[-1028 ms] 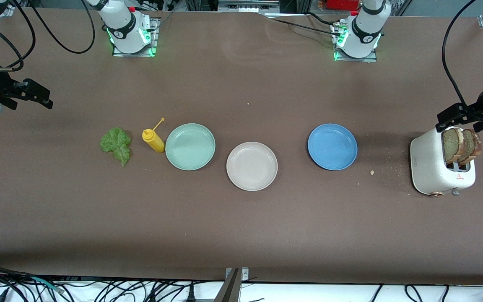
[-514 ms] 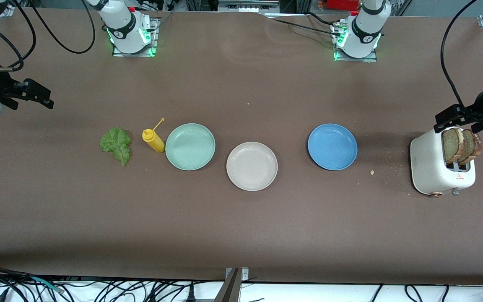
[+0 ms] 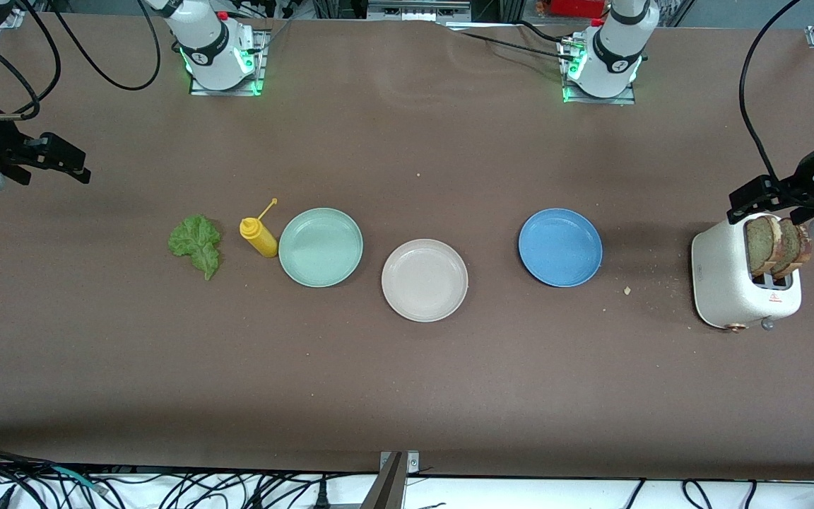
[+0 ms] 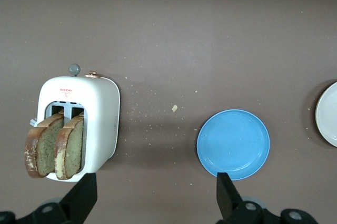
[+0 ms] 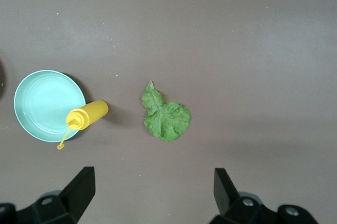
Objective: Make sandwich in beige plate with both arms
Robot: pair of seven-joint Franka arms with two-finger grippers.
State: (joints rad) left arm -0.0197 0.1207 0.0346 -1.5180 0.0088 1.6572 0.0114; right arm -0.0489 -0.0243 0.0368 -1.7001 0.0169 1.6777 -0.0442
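Clearly nothing is assembled yet: the beige plate (image 3: 425, 280) sits bare near the middle of the tabletop, between the mint green plate (image 3: 321, 247) and the blue plate (image 3: 560, 247). Two bread slices (image 3: 776, 245) stand upright in the white toaster (image 3: 740, 283), close to the table edge at the left arm's end, their tops well proud of the slots. The left gripper (image 3: 760, 201) hangs in the air over the toaster with its fingers (image 4: 227, 196) spread wide and holding nothing. Toasted bread is probably light, stiff and crumbly, so it is best pinched across the flat faces near the top crust and lifted straight up with gentle force. The lettuce leaf (image 3: 196, 244) lies flat on the table beside the yellow squeeze bottle (image 3: 259, 236), toward the right arm's end. It looks thin, limp and easily torn; a pinch at the thicker stem end seems safest. The right gripper (image 3: 50, 157) waits over the table edge at that end, fingers (image 5: 80, 186) apart and empty.
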